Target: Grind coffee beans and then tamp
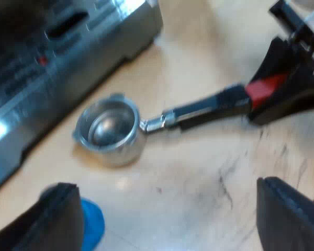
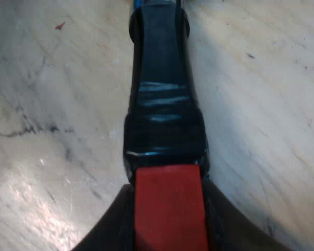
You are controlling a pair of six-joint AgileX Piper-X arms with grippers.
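Lying flat on the wooden table [image 1: 199,172], the metal holder [image 1: 111,129] had its basket mouth up and shiny inside. It sat near the foot of the espresso machine [image 1: 52,57] but apart from it, with a strip of bare table between. Its dark handle [image 1: 206,110] pointed away from the machine and finished in the red end [image 1: 264,88]. The right gripper [image 2: 170,209] pinched that red end, one black finger pressed to each side, and its own view looked along the handle over scuffed wood. The left gripper [image 1: 165,188] hovered above the table with its fingers spread wide and marked wood showing between them. A blue tamper [image 1: 93,225] stood just beside one of those fingers [image 1: 60,217], partly hidden behind it. The holder lay beyond the spread fingers, untouched by them.
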